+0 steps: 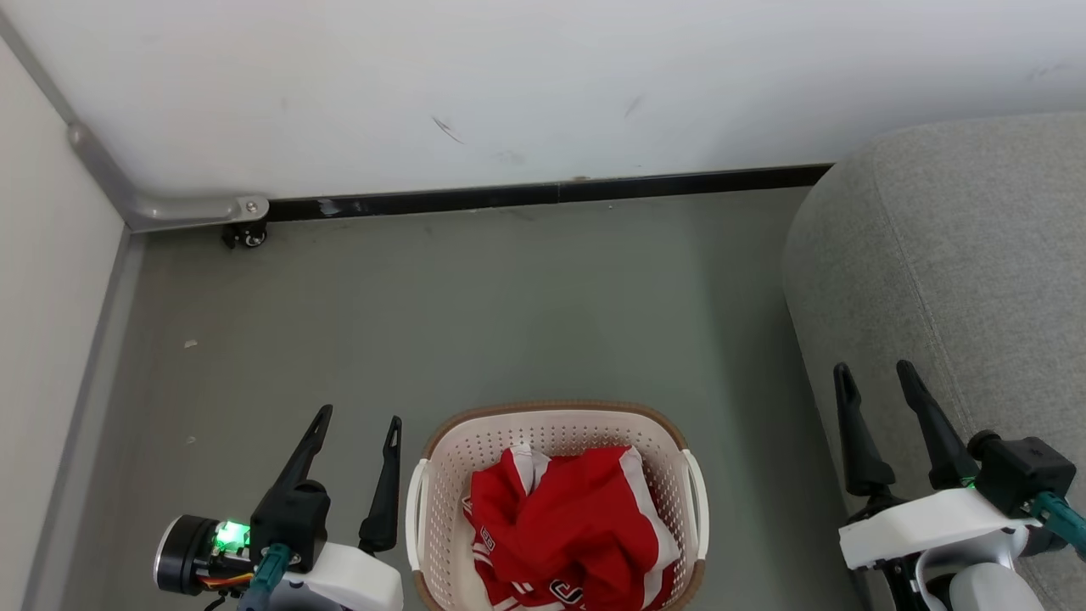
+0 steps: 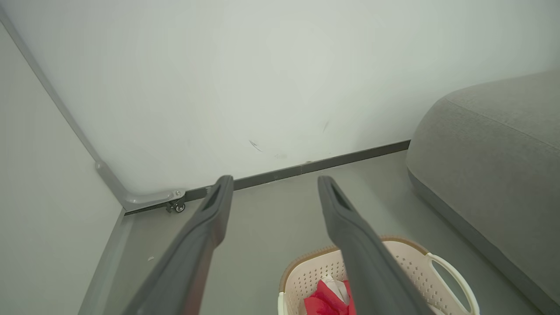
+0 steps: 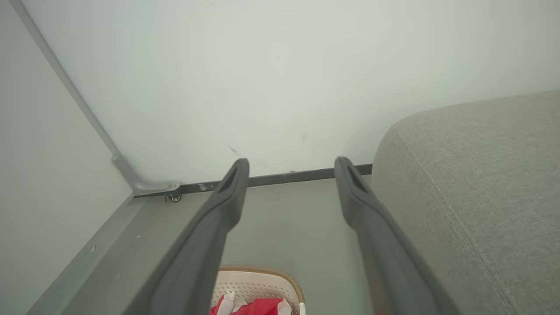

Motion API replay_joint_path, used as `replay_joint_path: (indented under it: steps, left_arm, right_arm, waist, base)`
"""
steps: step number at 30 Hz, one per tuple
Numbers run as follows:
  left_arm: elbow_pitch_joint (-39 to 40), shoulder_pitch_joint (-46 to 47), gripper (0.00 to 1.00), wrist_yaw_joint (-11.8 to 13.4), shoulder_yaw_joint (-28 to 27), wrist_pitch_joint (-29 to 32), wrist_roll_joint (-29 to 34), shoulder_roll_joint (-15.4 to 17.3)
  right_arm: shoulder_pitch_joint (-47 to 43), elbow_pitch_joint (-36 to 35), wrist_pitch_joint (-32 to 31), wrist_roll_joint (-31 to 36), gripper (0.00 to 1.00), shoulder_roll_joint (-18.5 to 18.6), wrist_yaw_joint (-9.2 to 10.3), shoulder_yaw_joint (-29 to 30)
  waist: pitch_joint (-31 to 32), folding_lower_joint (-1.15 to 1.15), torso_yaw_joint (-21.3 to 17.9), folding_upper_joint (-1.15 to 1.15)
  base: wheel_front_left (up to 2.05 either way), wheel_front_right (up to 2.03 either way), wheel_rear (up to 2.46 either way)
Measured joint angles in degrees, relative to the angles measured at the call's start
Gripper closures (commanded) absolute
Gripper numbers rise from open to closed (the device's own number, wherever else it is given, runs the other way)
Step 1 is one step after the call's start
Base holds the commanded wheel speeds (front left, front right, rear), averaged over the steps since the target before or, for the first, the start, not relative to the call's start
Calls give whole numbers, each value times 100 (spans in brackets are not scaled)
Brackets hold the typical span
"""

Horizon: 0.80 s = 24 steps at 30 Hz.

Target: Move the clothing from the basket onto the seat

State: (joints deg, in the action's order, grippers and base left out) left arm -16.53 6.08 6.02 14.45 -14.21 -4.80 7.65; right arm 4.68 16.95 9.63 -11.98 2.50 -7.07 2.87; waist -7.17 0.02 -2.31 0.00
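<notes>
Red-and-white jersey clothing (image 1: 564, 518) in cream perforated plastic basket (image 1: 551, 413), perhaps several pieces, between left gripper (image 1: 358, 417) and right gripper (image 1: 874, 367), both spread, empty, grey woven seat (image 1: 959, 255) on robot's right

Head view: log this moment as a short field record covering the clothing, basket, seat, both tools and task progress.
clothing: red and white, bunched inside the basket
basket: on the floor, between the two tools, left of the seat
seat: grey, at the right edge
left tool: open, holding nothing, left of the basket
right tool: open, holding nothing, in front of the seat's edge
progress: clothing not yet moved
</notes>
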Motion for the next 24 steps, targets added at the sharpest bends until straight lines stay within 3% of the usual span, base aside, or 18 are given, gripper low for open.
replay_joint_path:
  steps: [24]
  left_arm:
    - [-746,666,0,-208,333,0,355,140]
  right_arm:
    - [401,-188,156,-74,0,0,0,55]
  waist:
    - [-945,0,-547,0]
  base:
    - [0,0,0]
